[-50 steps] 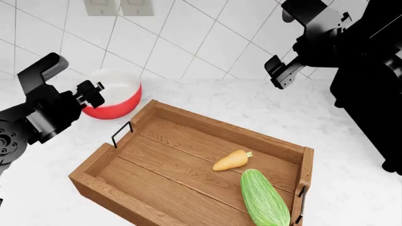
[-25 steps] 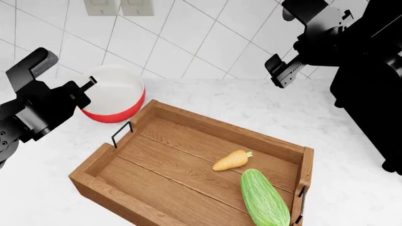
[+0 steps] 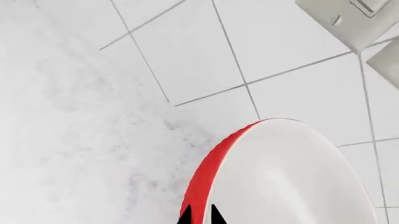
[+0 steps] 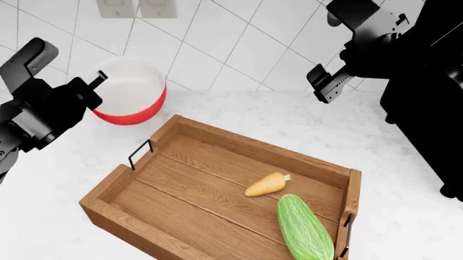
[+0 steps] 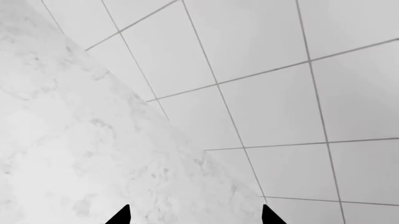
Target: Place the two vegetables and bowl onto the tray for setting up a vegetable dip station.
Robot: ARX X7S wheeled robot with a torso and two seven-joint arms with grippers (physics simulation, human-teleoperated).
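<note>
Nearest the head camera, the striped green cucumber [image 4: 304,228] lies on the plank floor of the wooden tray [image 4: 123,186], close to the tray's right-hand short end, with its lower tip cut off by the frame edge. Just beyond it, apart by a small gap, lies the stubby orange carrot [image 4: 266,184], stem end pointing toward the far long wall. The tray sits on the white marbled table [image 4: 275,116], with a black wire handle [image 4: 140,153] on its left short end.

Farther back on the left, the left pincer [image 4: 96,85] is clenched on the near rim of the red bowl [image 4: 137,97]; the left wrist view shows its two dark tips [image 3: 199,215] pinched close together over the red edge [image 3: 206,172]. Compared with the head view a second earlier, the bowl now sits higher against the tiled wall [image 4: 239,43], lifted off the table, and the left arm has risen with it; the tray and vegetables have not shifted.

On the right, the right pincer [image 4: 329,81] hangs high near the wall, released: its tips [image 5: 118,215] stand wide apart in the right wrist view with nothing between them. It has barely moved.

Two pale switch plates [image 4: 137,8] are set in the wall; no writing or brand can be read anywhere.
</note>
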